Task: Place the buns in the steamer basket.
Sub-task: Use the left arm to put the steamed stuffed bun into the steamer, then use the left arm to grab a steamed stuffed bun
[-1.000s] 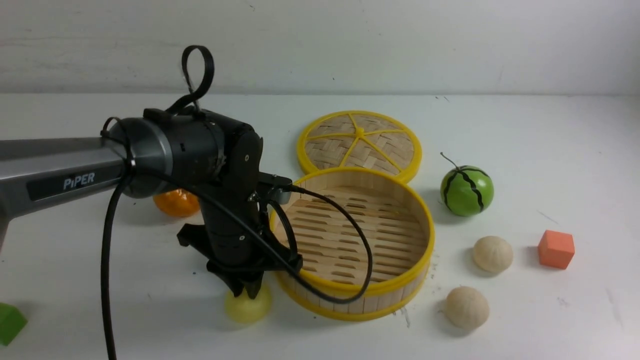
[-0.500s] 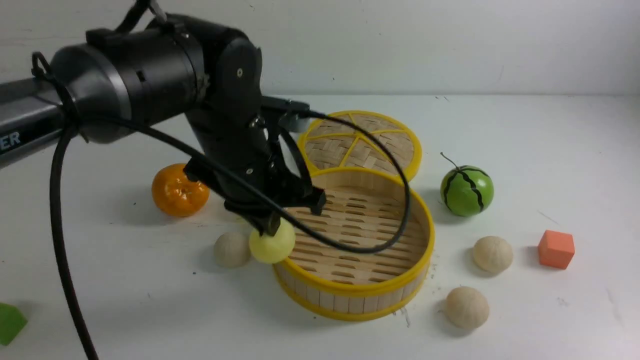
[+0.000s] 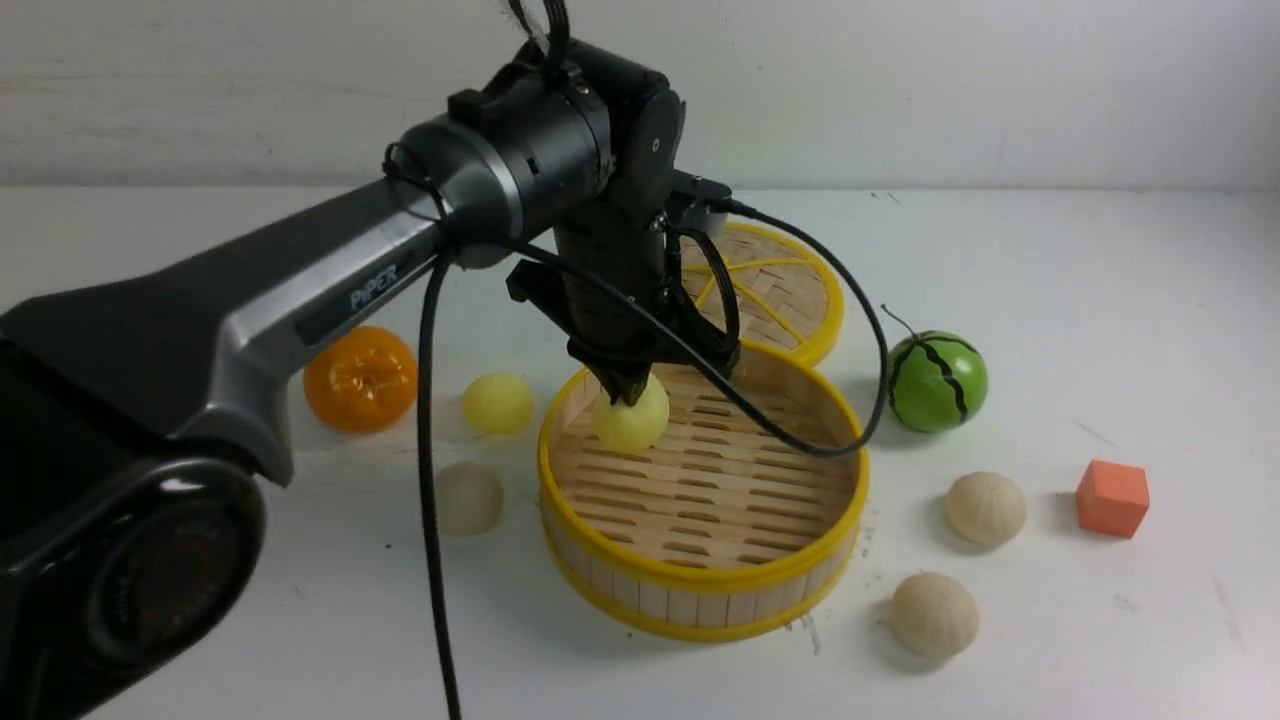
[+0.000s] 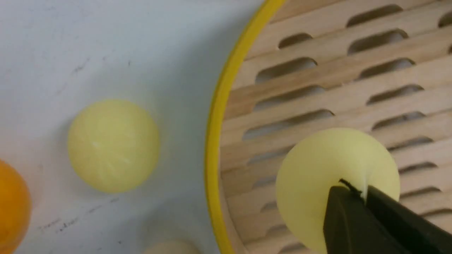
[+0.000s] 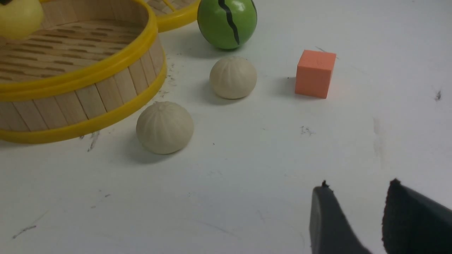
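A second ago the left end effector (image 3: 625, 390) was down at the counter (image 3: 1100, 300), just outside the steamer basket (image 3: 700, 580), closing on a pale yellow bun (image 3: 632, 420). It has since lifted and swung over the basket's rim. Its jaws are clamped narrow on the top of that bun, which now hangs inside the basket's ring, close to the left wall and over the slatted floor. Whether the bun already touches the slats cannot be told.

With the arm out of the way, a second yellow bun (image 3: 497, 403) and a left pleated bun (image 3: 468, 497) show on the counter left of the basket. A near pleated bun (image 3: 932, 614) and a far pleated bun (image 3: 985, 508) lie right of it.

The right end effector (image 5: 358, 183) hovers above the counter well to the right of the basket, jaws apart and empty.

So the carry looks done. Releasing would likely put 1 of 5 in the basket, leaving 4.
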You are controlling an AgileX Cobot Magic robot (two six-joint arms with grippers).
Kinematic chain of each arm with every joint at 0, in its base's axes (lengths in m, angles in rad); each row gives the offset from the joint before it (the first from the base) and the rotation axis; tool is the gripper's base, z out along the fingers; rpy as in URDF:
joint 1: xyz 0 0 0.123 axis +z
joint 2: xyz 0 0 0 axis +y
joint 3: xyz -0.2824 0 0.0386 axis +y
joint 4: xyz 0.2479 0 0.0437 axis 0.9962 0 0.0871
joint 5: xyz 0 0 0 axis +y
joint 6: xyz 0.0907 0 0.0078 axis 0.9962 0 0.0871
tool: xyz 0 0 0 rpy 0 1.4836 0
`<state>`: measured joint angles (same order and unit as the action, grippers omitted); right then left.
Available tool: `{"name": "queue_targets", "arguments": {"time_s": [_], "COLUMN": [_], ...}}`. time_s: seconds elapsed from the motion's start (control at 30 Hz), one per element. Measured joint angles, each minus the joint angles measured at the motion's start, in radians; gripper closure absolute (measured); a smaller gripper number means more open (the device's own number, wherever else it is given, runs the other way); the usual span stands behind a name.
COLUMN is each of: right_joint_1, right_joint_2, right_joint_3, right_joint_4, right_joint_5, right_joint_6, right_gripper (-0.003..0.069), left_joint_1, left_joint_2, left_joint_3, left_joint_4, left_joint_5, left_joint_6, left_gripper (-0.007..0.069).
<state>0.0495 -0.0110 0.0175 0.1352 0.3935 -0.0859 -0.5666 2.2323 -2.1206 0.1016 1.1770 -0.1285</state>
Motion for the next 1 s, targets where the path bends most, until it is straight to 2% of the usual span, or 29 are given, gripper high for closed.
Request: {"name": "queue_targets", "arguments": {"time_s": [0.2,0.33,0.37,0.43,0.5,0.53,0.6,0.7,0.77,0.9,0.93,1.0], "right_joint_1": [0.000,0.000,0.000,0.000,0.000,0.000,0.000,0.000,0.000,0.000,0.000,0.000], "right_joint_2": [0.000,0.000,0.000,0.000,0.000,0.000,0.000,0.000,0.000,0.000,0.000,0.000], "right_joint_3": [0.000,0.000,0.000,0.000,0.000,0.000,0.000,0.000,0.000,0.000,0.000,0.000], "right_joint_4": [0.000,0.000,0.000,0.000,0.000,0.000,0.000,0.000,0.000,0.000,0.000,0.000], "right_joint_5": [0.000,0.000,0.000,0.000,0.000,0.000,0.000,0.000,0.000,0.000,0.000,0.000], "right_joint_6": [0.001,0.001,0.001,0.001,0.001,0.001,0.001,0.001,0.001,0.001,0.001,0.001], "right_gripper": [0.0418,0.0418,0.0418,0.0418,0.0418,0.0418,0.0418,0.0418,0.0418,0.0418,0.0418,0.0418], "left_joint_1": [0.029,0.032,0.032,0.032,0.032,0.032,0.032,0.032,0.032,0.032,0.032,0.032], "left_joint_2": [0.085,0.094,0.094,0.094,0.093,0.087,0.066,-0.003,-0.071,-0.259,-0.327,-0.392], "left_joint_3": [-0.065,-0.070,-0.070,-0.073,-0.073,-0.073,-0.073,-0.073,-0.071,0.002,0.075,0.152], "left_joint_4": [0.012,0.007,0.007,-0.008,-0.013,-0.017,-0.023,-0.038,-0.058,-0.069,-0.065,-0.057], "left_joint_5": [0.024,0.022,0.022,0.025,0.032,0.044,0.054,0.057,0.057,0.056,0.058,0.058], "left_joint_6": [0.000,0.002,0.002,0.002,0.002,0.001,0.000,-0.016,-0.028,-0.033,-0.033,-0.033], "left_gripper": [0.0632,0.0550,0.0550,0.0445,0.0386,0.0309,0.0227,0.0176,0.0179,0.0281,0.0341,0.0407]}}
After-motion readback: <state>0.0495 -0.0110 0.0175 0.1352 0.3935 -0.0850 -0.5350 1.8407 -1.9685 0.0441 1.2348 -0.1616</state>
